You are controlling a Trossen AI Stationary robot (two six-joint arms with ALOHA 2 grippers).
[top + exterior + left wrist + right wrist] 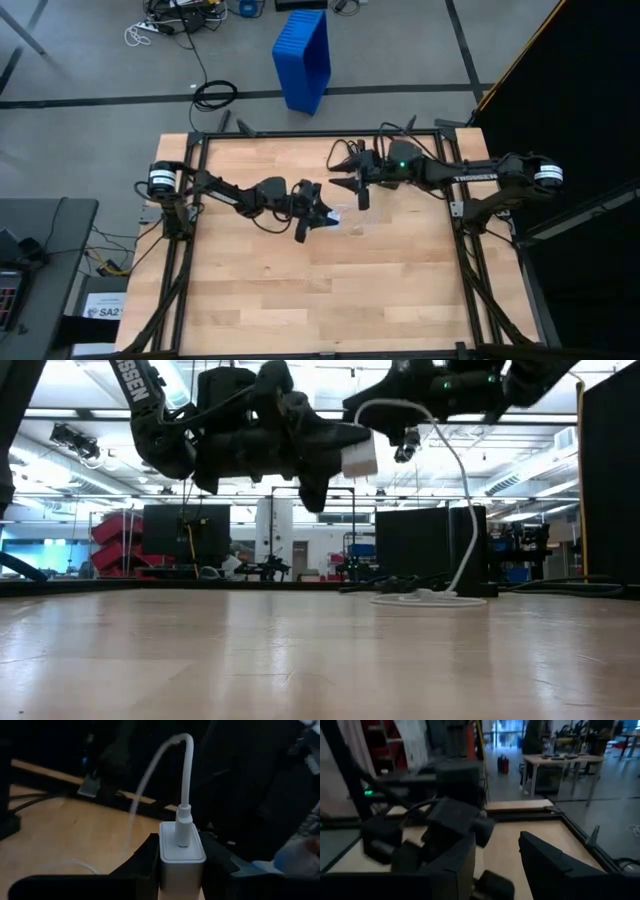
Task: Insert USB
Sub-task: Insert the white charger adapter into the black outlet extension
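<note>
White USB (pixel 184 795) plugged into charger block (pixel 181 855), gripped by left end effector (pixel 182 865); right end effector (pixel 497 865) open, empty.

Table (pixel 300 290): pale wood in butcher-block strips, smooth, with a soft sheen in the low view.
Frame (pixel 320 133) around the table: black metal bars, matt.
Cable (pixel 187 770): white plastic, smooth, slightly glossy.
Charger block (pixel 181 847) at the cable's end: white plastic, smooth, satin; greyer matt sides.
Left gripper (pixel 182 865) around the charger block: black plastic, matt.
Right gripper (pixel 497 857): black plastic, matt, smooth.
Bin (pixel 303 58) beyond the table: blue ribbed plastic.
Floor (pixel 90 60) under the bin: grey, smooth, dull.
</note>
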